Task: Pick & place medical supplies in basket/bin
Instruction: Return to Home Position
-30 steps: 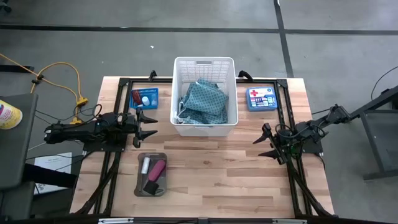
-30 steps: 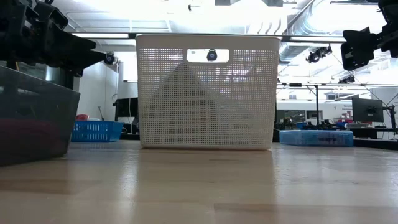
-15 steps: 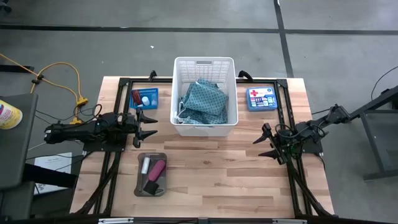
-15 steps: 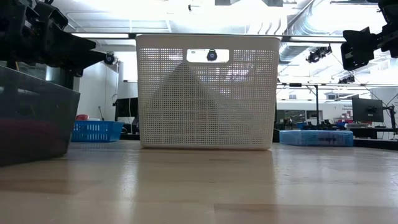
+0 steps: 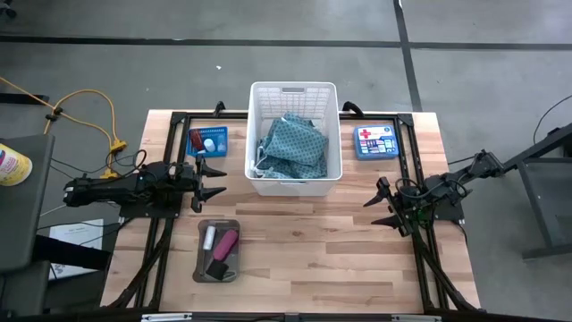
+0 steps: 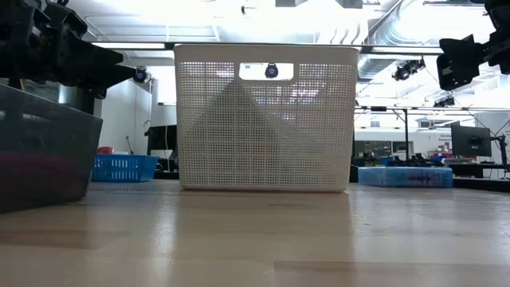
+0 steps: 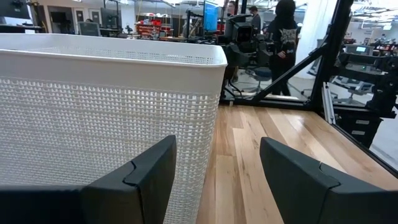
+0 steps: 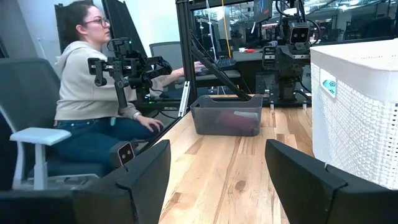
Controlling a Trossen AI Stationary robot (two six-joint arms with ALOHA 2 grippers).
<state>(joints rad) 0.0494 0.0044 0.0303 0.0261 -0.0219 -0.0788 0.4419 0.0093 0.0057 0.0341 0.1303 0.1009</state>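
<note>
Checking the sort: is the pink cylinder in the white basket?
No: the pink cylinder lies in the grey tray, while the white basket holds teal cloths.

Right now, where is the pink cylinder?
In the high view, the pink cylinder lies in the shallow grey rectangular tray on the left arm's side, beside a small white tube.

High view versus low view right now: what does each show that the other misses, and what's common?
Only the high view: the teal dotted cloths lying in the white basket, plus the pink cylinder, white tube and black block in the grey tray. Only the low view: the basket's handle slot and the room behind it. Both: white basket, grey tray, small blue basket, flat blue box, left hand and right hand.
</note>
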